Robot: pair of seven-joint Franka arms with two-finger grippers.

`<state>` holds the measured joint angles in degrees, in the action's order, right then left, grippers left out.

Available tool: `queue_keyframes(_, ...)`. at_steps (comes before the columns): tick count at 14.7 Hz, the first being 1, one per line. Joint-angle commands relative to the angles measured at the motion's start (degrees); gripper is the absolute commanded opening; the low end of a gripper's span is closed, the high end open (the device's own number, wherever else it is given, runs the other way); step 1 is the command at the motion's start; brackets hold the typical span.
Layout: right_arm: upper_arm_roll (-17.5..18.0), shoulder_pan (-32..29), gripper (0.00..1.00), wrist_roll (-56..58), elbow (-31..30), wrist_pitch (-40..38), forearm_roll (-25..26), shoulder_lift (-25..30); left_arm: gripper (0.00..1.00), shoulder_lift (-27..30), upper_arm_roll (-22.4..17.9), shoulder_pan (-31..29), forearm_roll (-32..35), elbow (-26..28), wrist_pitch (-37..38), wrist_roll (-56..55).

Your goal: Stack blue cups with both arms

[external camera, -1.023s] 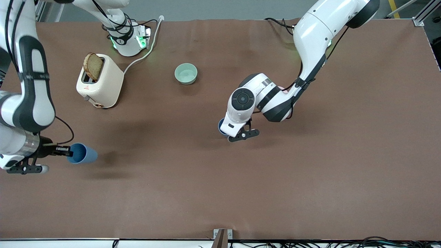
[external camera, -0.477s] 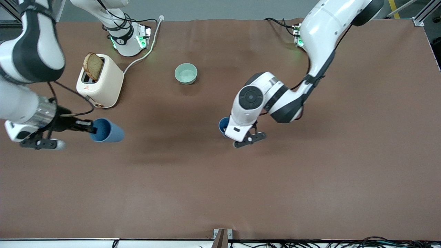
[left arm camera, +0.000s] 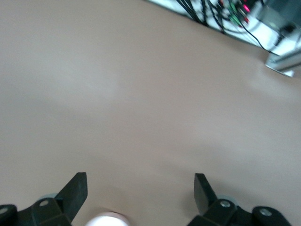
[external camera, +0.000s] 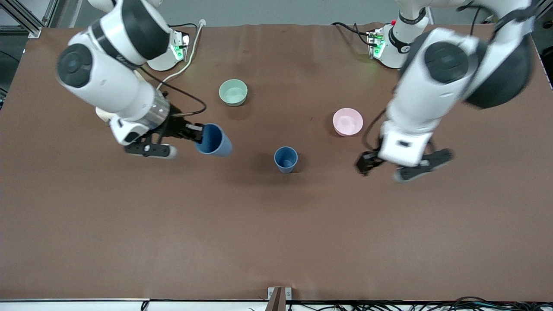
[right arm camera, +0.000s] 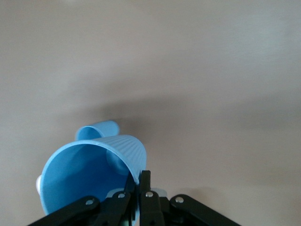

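One blue cup (external camera: 285, 159) stands upright and alone near the middle of the table. My right gripper (external camera: 196, 131) is shut on the rim of the second blue cup (external camera: 212, 140) and holds it tilted above the table, beside the standing cup on the right arm's side. In the right wrist view the held cup (right arm camera: 89, 176) is pinched at its rim by the gripper (right arm camera: 141, 183), and the standing cup (right arm camera: 99, 129) shows past it. My left gripper (external camera: 367, 163) is open and empty over bare table toward the left arm's end. Its fingers (left arm camera: 77, 188) stand wide apart.
A pink bowl (external camera: 348, 121) sits between the standing cup and the left arm. A pale green bowl (external camera: 233, 92) sits farther from the front camera. The cream toaster (external camera: 101, 113) is mostly hidden under the right arm.
The right arm has carried its cup toward the middle of the table. The left gripper has left the standing cup and drawn away toward its own end, uncovering the pink bowl.
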<state>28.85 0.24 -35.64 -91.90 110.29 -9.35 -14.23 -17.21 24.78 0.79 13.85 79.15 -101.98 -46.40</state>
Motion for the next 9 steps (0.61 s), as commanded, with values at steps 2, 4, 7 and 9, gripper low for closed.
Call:
queue_keyframes(2, 5.51, 0.98, 0.01, -6.45, -0.03, 7.72, 7.30, -6.05, 1.00, 6.65, 0.62, -8.42, -0.66, 2.32, 4.68, 16.21)
queue_keyframes(4, 7.27, 3.35, 0.01, -11.62, 0.14, 12.55, 12.22, -9.84, 1.00, 9.38, 0.71, -12.55, -2.67, 2.23, 7.92, 26.14)
queue_keyframes(7, 7.63, 6.86, 0.01, -17.95, 0.14, 13.81, 20.14, -13.44, 1.00, 13.94, -6.11, -11.35, -6.80, 2.67, 11.36, 36.53)
queue_keyframes(9, 8.33, 7.40, 0.01, -21.57, 0.23, 14.51, 21.12, -14.94, 1.00, 16.24, -15.41, -4.08, -9.19, 3.03, 13.46, 41.38)
